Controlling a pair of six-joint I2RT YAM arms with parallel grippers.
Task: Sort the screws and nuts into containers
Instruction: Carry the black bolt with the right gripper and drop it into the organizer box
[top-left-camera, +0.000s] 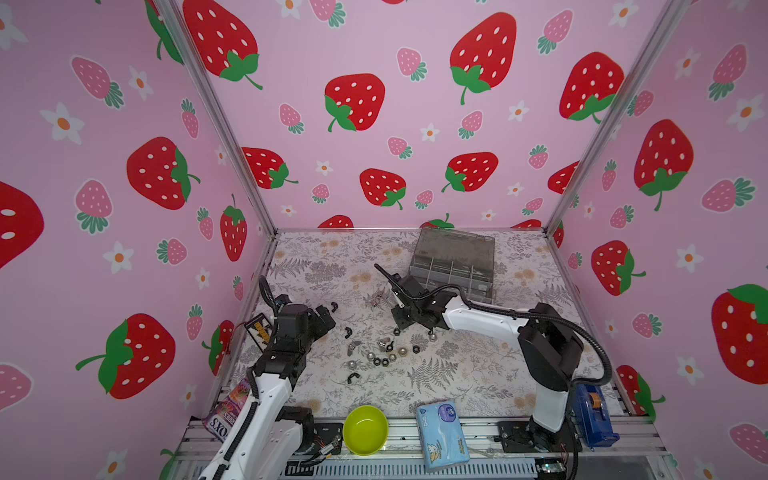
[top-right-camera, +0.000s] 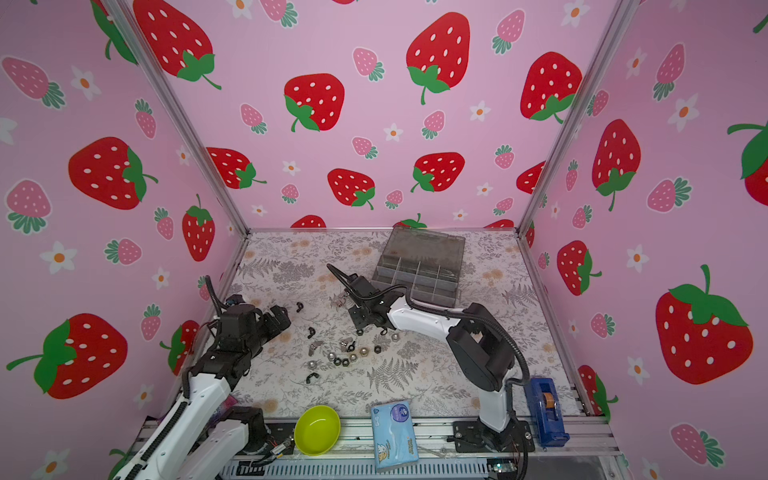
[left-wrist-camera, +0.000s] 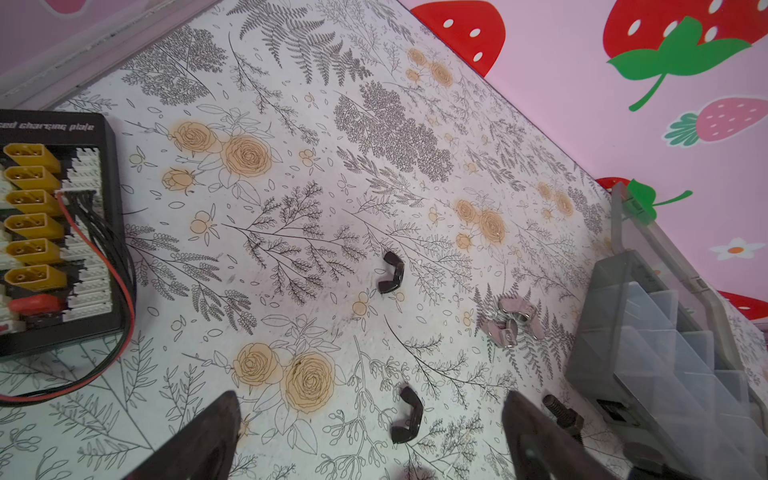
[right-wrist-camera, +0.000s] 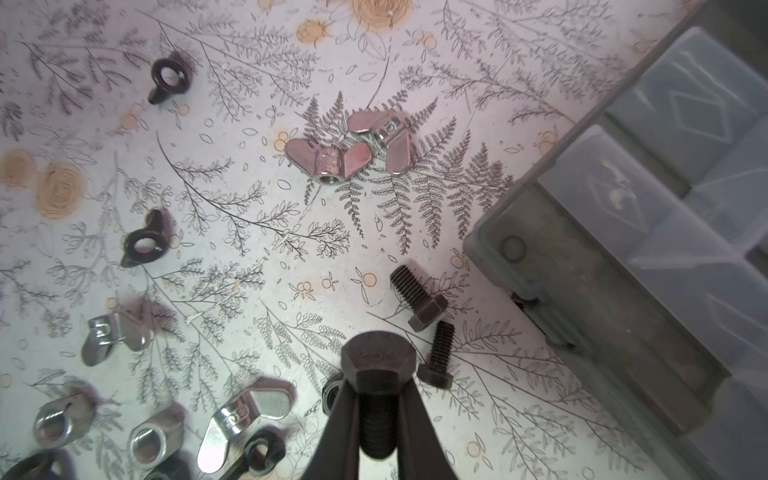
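The right fingers (right-wrist-camera: 337, 419) are closed on the threaded shank of one black hex-head screw (right-wrist-camera: 377, 361), and its head projects past the fingertips. Just beyond the fingertips a pair of black screws (right-wrist-camera: 419, 300) lies loose on the bench (right-wrist-camera: 232, 178), the two just beside each other. On one side of these fingers, near the loose pair, stands the corner of the grey organizer box (right-wrist-camera: 602, 311). In both top views its lid (top-left-camera: 457, 245) (top-right-camera: 428, 245) is raised at the rear, and the divided compartments (top-left-camera: 449, 274) (top-right-camera: 415, 276) are open. What they contain cannot be determined. Farther ahead of the right fingers two silver wing nuts (right-wrist-camera: 353, 149) lie touching. On the side away from the box are two black wing nuts (right-wrist-camera: 143, 243) and a mixed group of silver and black nuts (right-wrist-camera: 149, 436). The left fingers (left-wrist-camera: 208, 440) are spread fully apart and hold nothing. A black wing nut (left-wrist-camera: 406, 415) lies on the bench in the gap ahead of them. A second black wing nut (left-wrist-camera: 392, 274) lies farther ahead. A black screw (left-wrist-camera: 562, 412) lies just beside one finger. A charging plate (left-wrist-camera: 54, 232) rests on the bench, well off to the opposite side.
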